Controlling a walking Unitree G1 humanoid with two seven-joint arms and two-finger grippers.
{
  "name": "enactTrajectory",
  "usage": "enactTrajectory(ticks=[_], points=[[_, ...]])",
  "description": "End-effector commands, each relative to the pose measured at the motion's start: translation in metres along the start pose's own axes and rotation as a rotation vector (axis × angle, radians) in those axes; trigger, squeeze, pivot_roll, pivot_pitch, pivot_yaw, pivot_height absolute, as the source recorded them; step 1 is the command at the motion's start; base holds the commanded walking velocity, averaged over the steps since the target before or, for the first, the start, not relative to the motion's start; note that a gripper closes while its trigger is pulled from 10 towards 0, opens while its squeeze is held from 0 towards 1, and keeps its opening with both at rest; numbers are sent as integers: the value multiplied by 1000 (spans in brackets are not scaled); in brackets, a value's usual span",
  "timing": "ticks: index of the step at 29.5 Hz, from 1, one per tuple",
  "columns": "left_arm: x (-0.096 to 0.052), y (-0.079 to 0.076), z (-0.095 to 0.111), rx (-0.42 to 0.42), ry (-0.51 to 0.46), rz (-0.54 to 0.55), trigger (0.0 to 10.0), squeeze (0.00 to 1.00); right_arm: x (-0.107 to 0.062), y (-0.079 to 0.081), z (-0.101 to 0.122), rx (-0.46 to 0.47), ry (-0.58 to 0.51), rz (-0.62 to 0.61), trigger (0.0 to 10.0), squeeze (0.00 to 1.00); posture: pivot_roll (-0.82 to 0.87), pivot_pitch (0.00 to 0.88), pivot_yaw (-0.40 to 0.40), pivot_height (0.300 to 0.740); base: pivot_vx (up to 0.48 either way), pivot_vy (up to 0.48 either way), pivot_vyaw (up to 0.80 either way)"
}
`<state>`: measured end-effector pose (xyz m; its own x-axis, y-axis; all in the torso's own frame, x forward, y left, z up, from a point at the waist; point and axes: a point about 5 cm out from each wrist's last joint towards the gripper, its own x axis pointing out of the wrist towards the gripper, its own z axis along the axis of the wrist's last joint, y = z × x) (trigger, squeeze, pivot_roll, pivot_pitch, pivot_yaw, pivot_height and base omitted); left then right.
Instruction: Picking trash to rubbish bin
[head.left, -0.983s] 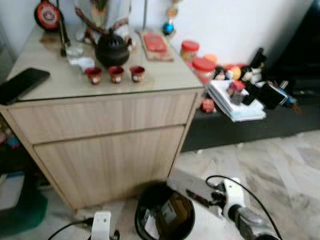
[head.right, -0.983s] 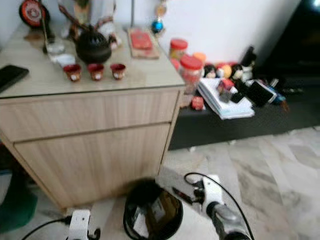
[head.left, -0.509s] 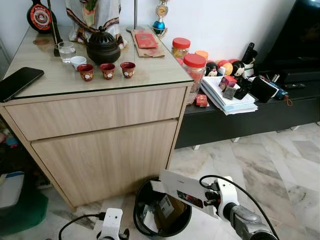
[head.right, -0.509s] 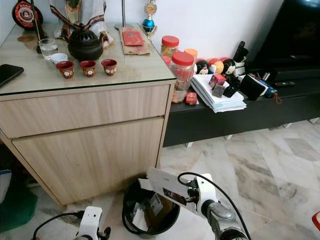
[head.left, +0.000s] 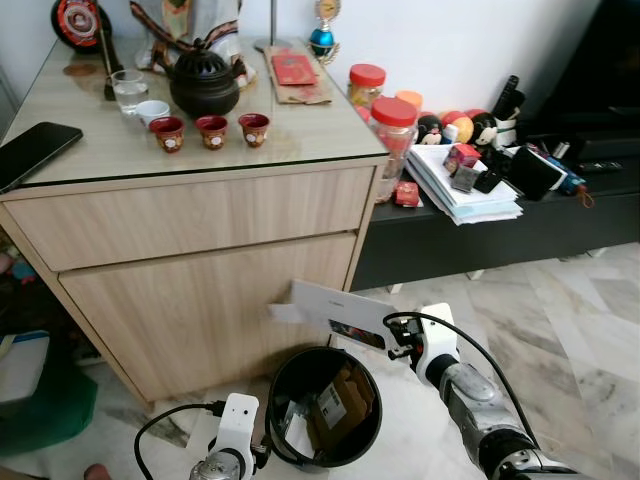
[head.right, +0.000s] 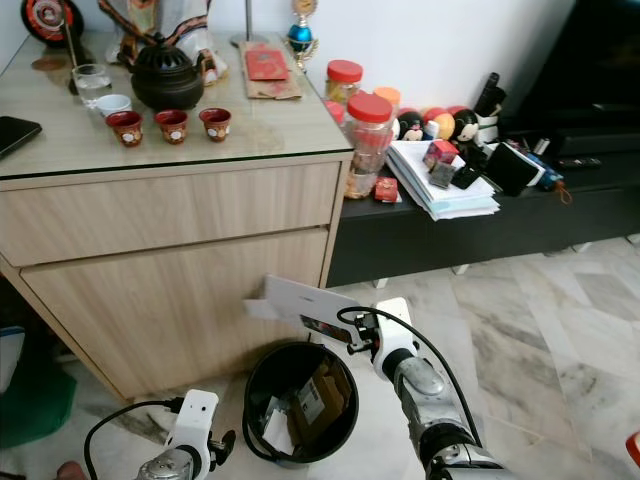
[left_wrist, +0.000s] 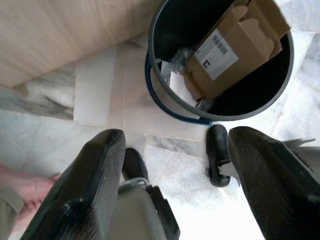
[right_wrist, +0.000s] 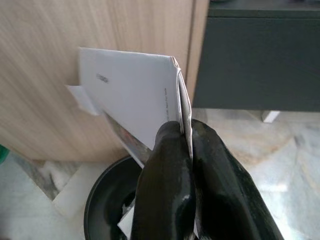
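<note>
The right end effector (head.right: 352, 335) pinches a flat white cardboard envelope (head.right: 305, 302), its two black fingers (right_wrist: 167, 165) pressed together on one edge. The envelope is thin and smooth, with small print and a loose flap at its far end, and it is held tilted just above the round black plastic rubbish bin (head.right: 270, 440). The bin stands on the pale marble floor (head.right: 520, 330), close in front of the light wood-grain cabinet (head.right: 170, 270). Inside it lie a crumpled brown cardboard box (left_wrist: 235, 47) with a white barcode label and some scraps of clear film and paper.

The left end effector (left_wrist: 170, 165) hangs low beside the bin with its thick, matt black fingers spread wide, holding nothing.

On the cabinet's glossy beige top stand a black cast-iron teapot (head.right: 166, 75), three small red cups (head.right: 170, 125), a clear drinking glass (head.right: 92, 80) and a black phone (head.right: 15, 105). To the right, a low black shelf (head.right: 480, 240) carries two clear jars with red lids (head.right: 370, 130), a stack of white papers (head.right: 445, 195) and small toys. Nothing stands between the envelope and the bin's open mouth.
</note>
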<state>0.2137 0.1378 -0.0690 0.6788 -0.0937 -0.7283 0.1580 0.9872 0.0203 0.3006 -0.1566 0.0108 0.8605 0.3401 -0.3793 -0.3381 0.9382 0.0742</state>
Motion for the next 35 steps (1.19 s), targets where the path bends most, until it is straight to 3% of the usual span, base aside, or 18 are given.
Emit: enactTrajectory(ticks=[1, 3, 5, 7, 8, 10, 13, 16, 19, 32, 33, 34, 35], points=[[0, -5, -2, 23, 18, -22, 10000, 0, 1, -3, 6, -15, -27, -14, 10000, 0, 5, 86, -149, 740, 0, 0, 0], [0, -6, -3, 13, 18, -26, 10000, 0, -1, -2, -8, -62, 96, -8, 10000, 0, 6, 84, -153, 740, 0, 0, 0], [0, -7, -3, 12, 20, -27, 10000, 0, -3, -4, -13, -100, 141, -21, 10000, 0, 6, 84, -153, 740, 0, 0, 0], [0, -8, -4, -11, 23, -36, 10000, 0, -9, -10, -28, -108, 256, -44, 10000, 0, 5, 82, -154, 740, 0, 0, 0], [0, -8, -4, -11, 23, -36, 10000, 0, -9, -10, -28, -108, 256, -44, 10000, 0, 5, 82, -154, 740, 0, 0, 0], [0, -12, -3, -38, 21, -63, 10000, 0, -13, -6, -38, -93, 329, 31, 10000, 0, 5, 82, -154, 740, 0, 0, 0], [1, -15, -1, -44, 16, -93, 10000, 0, -14, -4, -41, -111, 348, 63, 10000, 0, 1, 88, -156, 740, 0, 0, 0], [2, -37, 11, -50, -14, -257, 10000, 0, -13, 0, -43, -78, 366, 75, 10000, 0, 1, 87, -155, 740, 0, 0, 0], [2, -41, 14, -50, -26, -297, 10000, 0, -13, 2, -44, -76, 372, 79, 10000, 0, 1, 87, -155, 740, 0, 0, 0], [3, -37, 23, -31, -66, -312, 10000, 0, -11, 3, -41, -49, 353, 74, 10000, 0, 7, 90, -152, 740, 0, 0, 0], [3, -37, 23, -34, -68, -313, 10000, 67, -10, 3, -40, -47, 348, 75, 10000, 0, 7, 90, -152, 740, 0, 0, 0], [3, -37, 23, -35, -69, -313, 10000, 67, -10, 4, -40, -46, 346, 75, 10000, 0, 7, 90, -152, 740, 0, 0, 0], [3, -37, 24, -37, -70, -312, 10000, 596, -10, 4, -39, -45, 345, 75, 10000, 0, 7, 92, -152, 740, 0, 0, 0]])
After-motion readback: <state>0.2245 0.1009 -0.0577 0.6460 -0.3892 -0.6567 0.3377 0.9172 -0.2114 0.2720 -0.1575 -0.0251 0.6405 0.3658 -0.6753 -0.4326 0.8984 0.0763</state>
